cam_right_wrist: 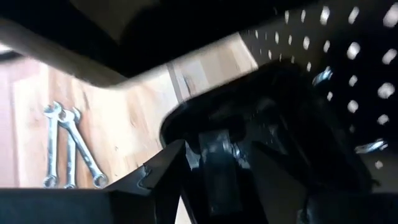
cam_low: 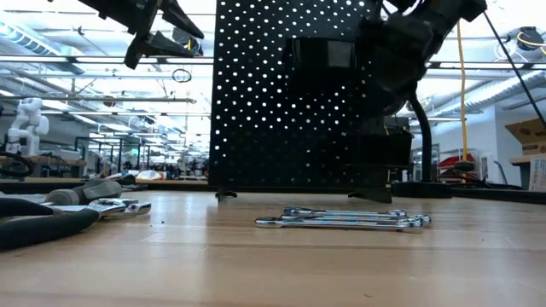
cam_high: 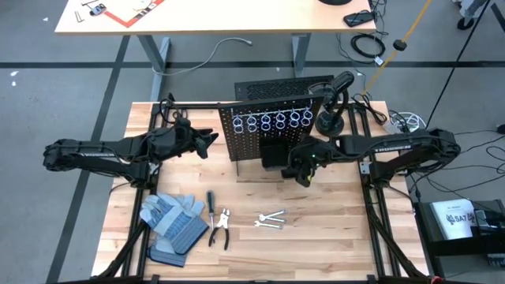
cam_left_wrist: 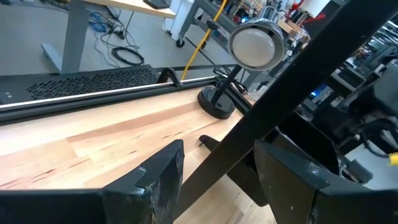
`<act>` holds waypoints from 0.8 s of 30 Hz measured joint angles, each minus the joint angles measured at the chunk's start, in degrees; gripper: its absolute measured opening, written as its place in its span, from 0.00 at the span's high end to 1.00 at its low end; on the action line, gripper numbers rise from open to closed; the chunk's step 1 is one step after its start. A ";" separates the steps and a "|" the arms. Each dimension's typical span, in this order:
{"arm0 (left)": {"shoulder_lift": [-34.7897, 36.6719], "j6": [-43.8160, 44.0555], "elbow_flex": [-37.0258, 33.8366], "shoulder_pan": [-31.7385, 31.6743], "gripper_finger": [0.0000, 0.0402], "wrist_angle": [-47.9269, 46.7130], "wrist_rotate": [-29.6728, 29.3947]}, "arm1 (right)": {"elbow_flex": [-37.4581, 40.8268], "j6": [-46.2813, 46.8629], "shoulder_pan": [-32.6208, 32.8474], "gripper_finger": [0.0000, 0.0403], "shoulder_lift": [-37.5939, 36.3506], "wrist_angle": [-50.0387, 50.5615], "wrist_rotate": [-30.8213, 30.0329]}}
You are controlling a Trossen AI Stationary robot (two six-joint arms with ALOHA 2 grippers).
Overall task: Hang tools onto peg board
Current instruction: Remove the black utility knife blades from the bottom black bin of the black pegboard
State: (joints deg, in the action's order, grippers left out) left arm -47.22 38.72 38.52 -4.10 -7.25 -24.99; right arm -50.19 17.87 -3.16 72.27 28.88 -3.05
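In the high view the left arm reaches in from the desk's (cam_high: 331,237) left edge, its left end effector (cam_high: 207,140) held in the air just beside the left edge of the peg board (cam_high: 245,138); its own wrist view shows the two fingers (cam_left_wrist: 163,180) standing apart with nothing between them, a dark bar crossing the gap farther off. Near the front left corner lie the grey-and-blue gloves (cam_high: 172,225), one partly covering the other. Just right of them are the thin screwdriver (cam_high: 211,202) and the pliers (cam_high: 220,229), both too small to show detail; in the low view the pliers' silver jaws show clearly, their dark handles cut off at the left edge. Farther right the silver wrenches (cam_high: 270,220) lie bunched flat on the wood (how many is hard to count). The peg board stands upright at mid-desk, its row of silver rings (cam_high: 272,121) along the top and a black bin (cam_high: 274,154) below. The right arm comes in from the right, bent down so that the right end effector (cam_high: 302,170) sits at the bin's right side; its wrist view shows a short dark piece (cam_right_wrist: 219,163) between the fingers over the bin, but whether they grip it I cannot tell.
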 joint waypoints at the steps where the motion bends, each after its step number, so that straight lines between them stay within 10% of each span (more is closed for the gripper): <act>1: 0.00 0.00 0.00 0.00 0.49 0.02 0.17 | -0.02 -0.78 0.00 0.56 -0.44 -0.72 0.04; 14: 0.00 -0.05 0.00 0.00 0.49 1.30 0.57 | -0.07 -0.95 1.03 0.30 0.76 1.68 -0.19; 24: 0.00 -0.09 0.00 0.00 0.49 2.17 0.77 | -0.10 -3.55 1.07 0.33 6.89 0.75 -0.47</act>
State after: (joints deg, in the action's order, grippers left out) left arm -47.22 38.63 38.52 -4.10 -5.08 -24.22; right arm -50.29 14.32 -2.09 79.16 29.63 -3.52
